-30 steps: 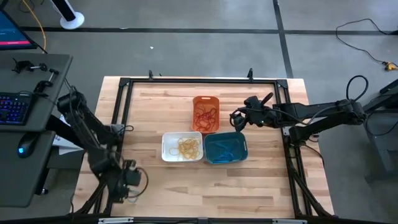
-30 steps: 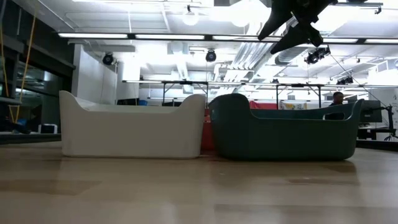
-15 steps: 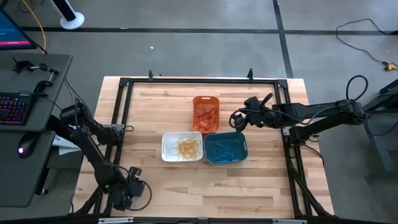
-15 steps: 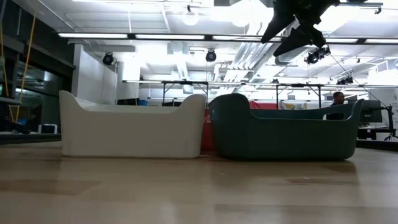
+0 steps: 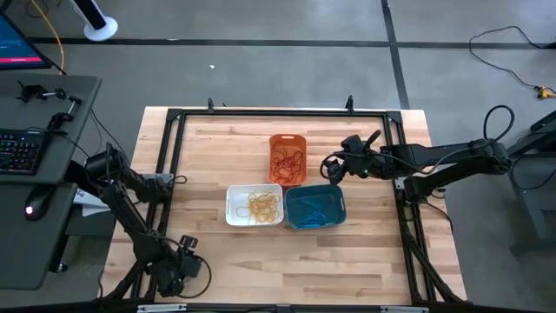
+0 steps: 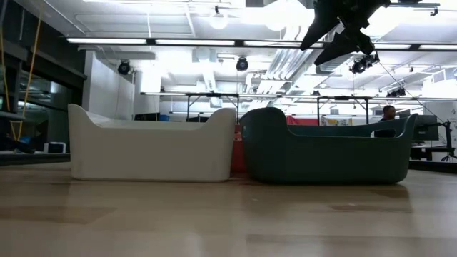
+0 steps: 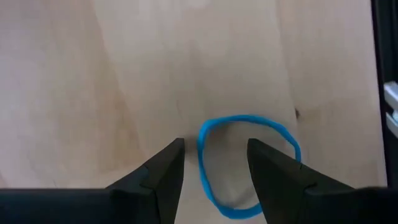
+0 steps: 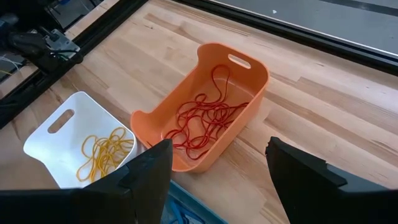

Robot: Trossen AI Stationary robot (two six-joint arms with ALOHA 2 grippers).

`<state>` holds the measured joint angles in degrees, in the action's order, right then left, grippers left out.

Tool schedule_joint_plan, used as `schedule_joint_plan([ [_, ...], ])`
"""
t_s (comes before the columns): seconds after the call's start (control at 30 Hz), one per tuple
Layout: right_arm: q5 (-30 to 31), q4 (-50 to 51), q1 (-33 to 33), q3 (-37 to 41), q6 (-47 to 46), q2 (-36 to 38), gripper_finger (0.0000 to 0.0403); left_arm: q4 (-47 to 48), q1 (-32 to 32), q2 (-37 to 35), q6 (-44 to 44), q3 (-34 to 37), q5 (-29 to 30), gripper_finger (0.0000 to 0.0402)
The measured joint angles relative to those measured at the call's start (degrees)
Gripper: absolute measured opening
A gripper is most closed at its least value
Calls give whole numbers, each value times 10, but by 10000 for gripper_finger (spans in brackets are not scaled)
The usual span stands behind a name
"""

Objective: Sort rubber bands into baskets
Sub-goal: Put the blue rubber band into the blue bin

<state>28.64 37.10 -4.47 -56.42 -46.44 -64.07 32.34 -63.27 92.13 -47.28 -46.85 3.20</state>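
A blue rubber band lies flat on the wood near the table's near left corner. My left gripper points down over it, open, and one side of the loop runs between its fingers; in the high view it stands by the near edge. My right gripper hangs open and holds nothing, above the table just right of the orange basket. That basket holds red bands. The white basket holds yellow bands. The teal basket holds blue ones.
The three baskets stand together mid-table, white and teal side by side nearer the front. A black frame runs round the table. A desk with a keyboard stands left.
My left gripper has gone toward the table's near edge and down, close above the wood at the near left corner, rolling a little as it went. Its fingers stay open.
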Motion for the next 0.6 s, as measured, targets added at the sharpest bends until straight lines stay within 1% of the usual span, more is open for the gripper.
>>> schedule_joint_plan([
  [0.13,0,0,0,0,0,0,248,2,-9,0,15,0,4,168],
  [0.33,0,4,0,0,0,0,248,1,-9,6,24,0,29,168],
  [0.6,-1,5,0,0,0,0,248,0,-9,36,24,-3,38,167],
])
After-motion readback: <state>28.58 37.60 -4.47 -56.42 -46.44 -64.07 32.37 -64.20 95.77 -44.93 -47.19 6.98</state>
